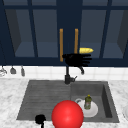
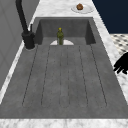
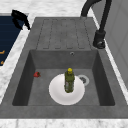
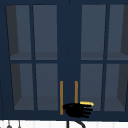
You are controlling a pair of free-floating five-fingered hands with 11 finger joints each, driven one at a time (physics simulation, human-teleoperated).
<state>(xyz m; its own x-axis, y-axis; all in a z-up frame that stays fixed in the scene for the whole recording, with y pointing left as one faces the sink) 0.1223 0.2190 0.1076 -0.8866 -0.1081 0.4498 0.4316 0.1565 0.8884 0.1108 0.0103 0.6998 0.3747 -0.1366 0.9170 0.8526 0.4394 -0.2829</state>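
Note:
My right hand [image 1: 76,60] hovers in front of the dark blue wall cabinet [image 1: 45,32], just below its two gold handles [image 1: 61,45], with straight fingers pointing right. A small yellow object [image 1: 86,50] lies along the top edge of those fingers; in the upper view the same hand [image 4: 76,110] has the yellow object [image 4: 86,103] touching it. My left hand [image 1: 40,119] floats low at the sink's front left edge, fingers hanging loose and holding nothing. This left hand [image 2: 122,63] shows again in the right side view [image 3: 19,17].
An olive bottle [image 3: 69,80] stands on a white plate [image 3: 56,93] in the sink basin [image 3: 25,80]. A small red thing [image 3: 37,74] lies by the basin's front wall. A big red ball [image 1: 67,115] fills the front. The black faucet [image 1: 67,75] rises behind. A plate with brown food [image 2: 80,7] sits on the counter.

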